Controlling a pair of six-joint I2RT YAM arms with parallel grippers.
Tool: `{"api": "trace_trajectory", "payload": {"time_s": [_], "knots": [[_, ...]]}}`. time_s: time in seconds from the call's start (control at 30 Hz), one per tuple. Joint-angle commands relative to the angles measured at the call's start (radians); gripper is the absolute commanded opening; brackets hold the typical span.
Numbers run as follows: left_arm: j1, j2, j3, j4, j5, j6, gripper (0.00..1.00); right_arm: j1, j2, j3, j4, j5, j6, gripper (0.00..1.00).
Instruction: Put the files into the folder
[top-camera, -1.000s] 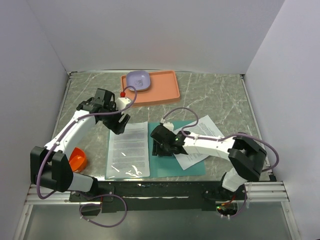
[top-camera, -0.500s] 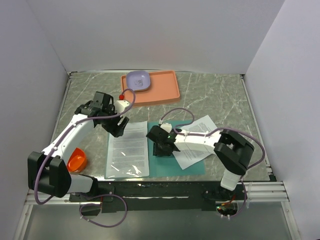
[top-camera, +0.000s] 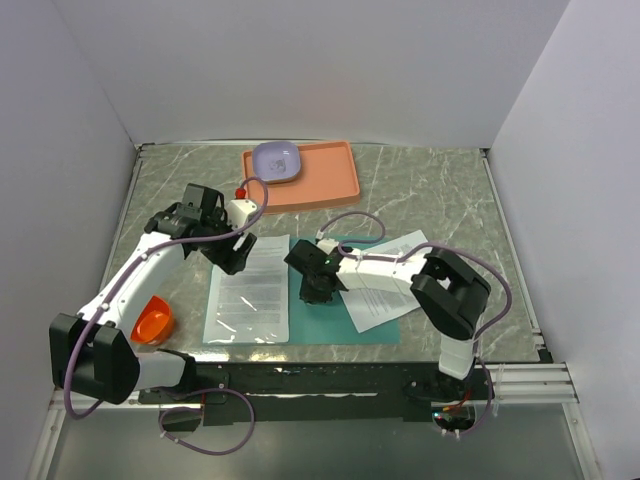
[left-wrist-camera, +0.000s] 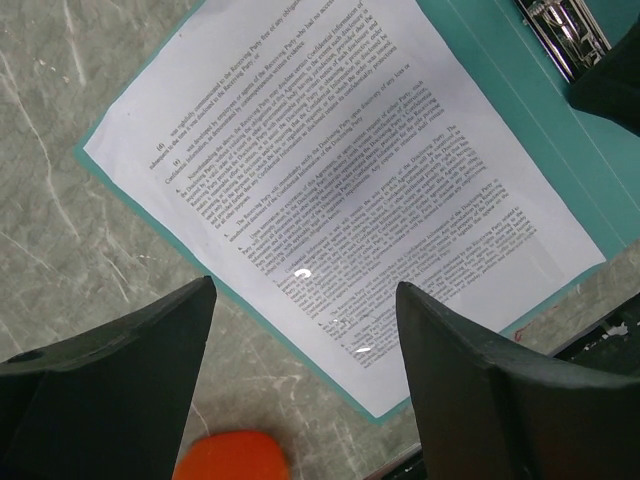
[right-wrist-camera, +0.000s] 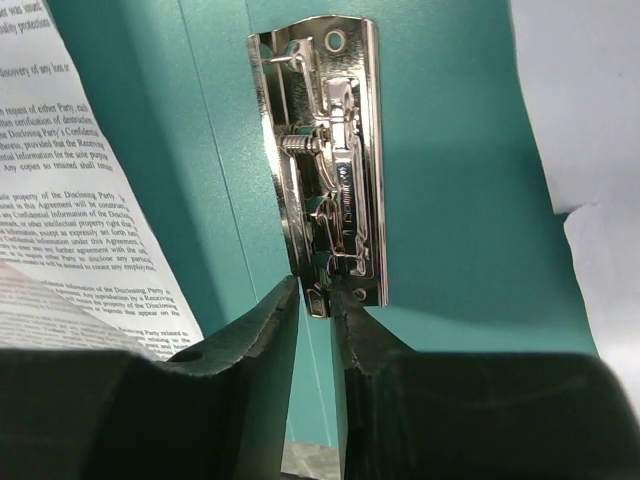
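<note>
Your right gripper had its fingers drawn narrow, with the lower end of the metal fastener on the teal folder between their tips at frame centre; I cannot tell whether they pinched it. Your left gripper was spread wide above a printed sheet lying on the folder's left flap. Another sheet lay right of it, partly beneath the right arm.

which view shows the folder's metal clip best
Right wrist: the metal clip stands in the upper middle of the frame, spring and lever sharp. Left wrist catches only its end at the top right corner. From the top camera the right gripper covers it.
</note>
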Motion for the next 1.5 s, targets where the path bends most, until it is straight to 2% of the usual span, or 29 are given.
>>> {"api": "trace_trajectory", "payload": {"time_s": [0.0,0.2,0.27,0.3,0.5,0.63,0.73,0.8,0.9,0.97,1.13,1.2,1.3,1.47], "knots": [[-0.005,-0.028,0.0,0.007,-0.005,-0.004,0.8,-0.026,0.038,0.025,-0.022,0.034,0.034,0.26],[-0.006,-0.013,0.042,0.02,-0.009,-0.045,0.76,-0.058,0.062,0.035,0.001,0.011,0.033,0.25],[-0.009,-0.011,0.057,0.011,-0.005,-0.057,0.83,-0.058,0.064,0.035,0.004,0.011,0.027,0.25],[-0.012,-0.016,0.062,0.008,0.001,-0.057,0.96,-0.059,0.061,0.026,0.013,0.008,0.022,0.25],[-0.012,-0.054,0.03,0.007,-0.031,-0.08,0.96,-0.056,-0.015,-0.048,0.094,0.002,-0.027,0.34],[-0.006,-0.08,0.027,0.023,-0.141,-0.213,0.96,-0.049,-0.1,-0.1,0.211,0.013,-0.091,0.41],[0.04,-0.102,-0.024,0.077,-0.244,-0.237,0.96,-0.024,-0.149,-0.119,0.245,0.043,-0.142,0.44],[0.089,-0.073,0.011,0.007,-0.169,-0.212,0.96,-0.006,-0.174,-0.125,0.262,0.094,-0.171,0.46],[0.147,-0.056,0.106,-0.081,0.019,-0.175,0.96,0.025,-0.226,-0.134,0.276,0.151,-0.222,0.49],[0.14,-0.117,0.117,-0.066,0.035,-0.182,0.96,0.042,-0.274,-0.145,0.277,0.187,-0.248,0.51],[-0.063,-0.238,0.056,-0.001,-0.073,-0.189,0.96,0.042,-0.383,-0.244,0.363,0.18,-0.294,0.53],[-0.171,-0.229,0.047,0.02,-0.115,-0.217,0.96,0.04,-0.4,-0.295,0.398,0.177,-0.302,0.53],[-0.264,-0.167,0.039,0.069,-0.143,-0.29,0.99,0.042,-0.435,-0.394,0.525,0.172,-0.343,0.53],[-0.305,-0.088,0.008,0.148,-0.107,-0.355,0.95,-0.009,-0.486,-0.467,0.559,0.036,-0.303,0.54]]}}
